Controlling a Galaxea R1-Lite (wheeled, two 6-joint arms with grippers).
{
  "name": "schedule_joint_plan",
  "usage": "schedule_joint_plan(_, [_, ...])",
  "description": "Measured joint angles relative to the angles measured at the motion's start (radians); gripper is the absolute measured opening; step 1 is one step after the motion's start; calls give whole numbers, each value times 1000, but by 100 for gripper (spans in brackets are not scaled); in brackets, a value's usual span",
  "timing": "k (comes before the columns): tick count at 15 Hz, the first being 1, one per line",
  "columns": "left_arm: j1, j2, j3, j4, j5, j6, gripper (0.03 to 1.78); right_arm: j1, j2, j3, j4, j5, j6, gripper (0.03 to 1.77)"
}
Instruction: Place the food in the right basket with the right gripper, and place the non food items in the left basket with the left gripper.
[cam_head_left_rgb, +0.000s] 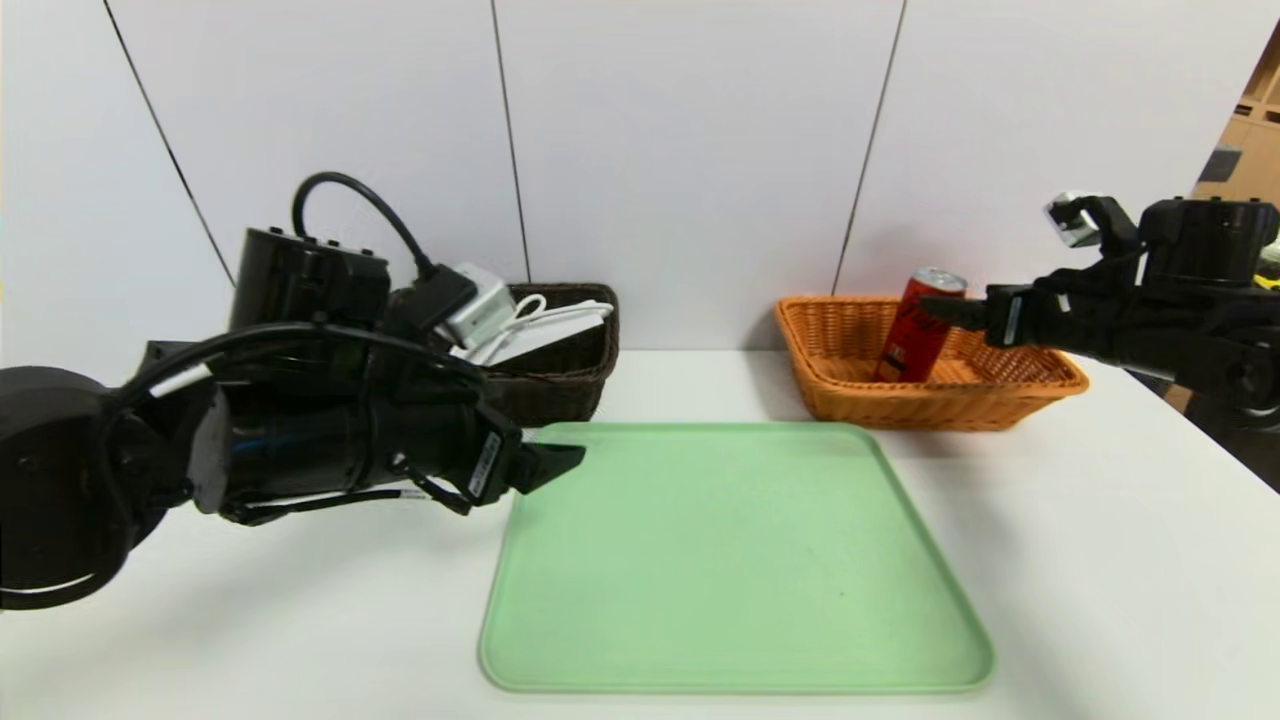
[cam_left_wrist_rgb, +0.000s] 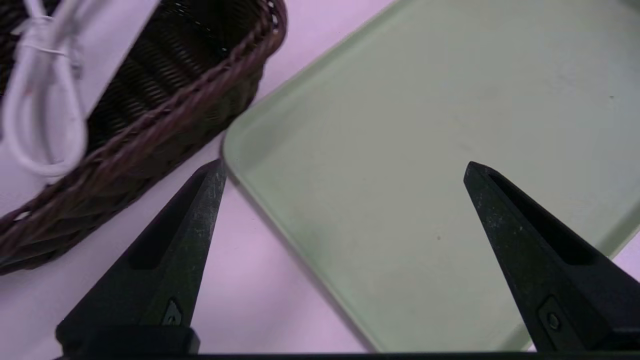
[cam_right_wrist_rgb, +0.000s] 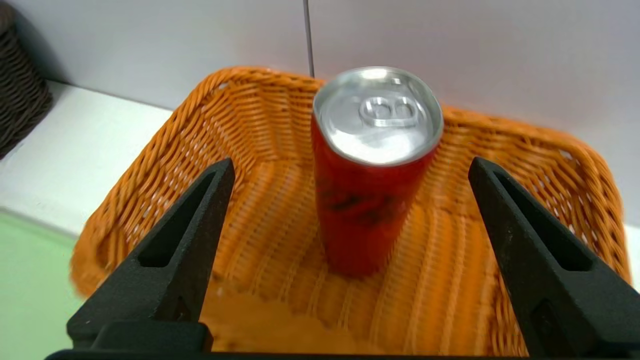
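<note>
Can (cam_right_wrist_rgb: 372, 180) stands inside basket rim (cam_right_wrist_rgb: 150, 155), right hand (cam_right_wrist_rgb: 352, 167) wide around it, untouching

Before you was a white table (cam_head_left_rgb: 1090, 560) with a smooth, pale surface. On it, nearest you and around the middle, lay a light green tray (cam_head_left_rgb: 740, 560), flat, with rounded corners and a low raised rim. At the far left, beyond the tray's far left corner, you had a dark brown basket (cam_head_left_rgb: 560, 398) of woven wicker, standing upright on the table. At the far right, you had an orange basket (cam_head_left_rgb: 920, 408), also woven and upright, with flared sides, past the tray's far right corner. The two baskets stood well apart, with white tabletop between them.
</note>
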Motion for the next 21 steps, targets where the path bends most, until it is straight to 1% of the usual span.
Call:
schedule_joint_plan(4, [69, -120, 30, 10, 4, -9, 169, -26, -189, 125, 79, 0, 1, 166])
schedule_joint_plan(8, [150, -266, 107, 44, 7, -14, 169, -33, -394, 255, 133, -5, 5, 168])
schedule_joint_plan(12, [181, -428, 211, 53, 14, -13, 169, -33, -609, 366, 217, -6, 7, 169])
schedule_joint_plan(15, [203, -536, 293, 53, 42, 11, 169, -32, -761, 425, 313, -9, 7, 169])
schedule_joint_plan(18, [246, -618, 372, 53, 43, 62, 169, -32, -896, 474, 400, -10, 7, 169])
schedule_joint_plan(21, [285, -694, 445, 51, 43, 64, 169, -32, -1009, 496, 491, -11, 9, 169])
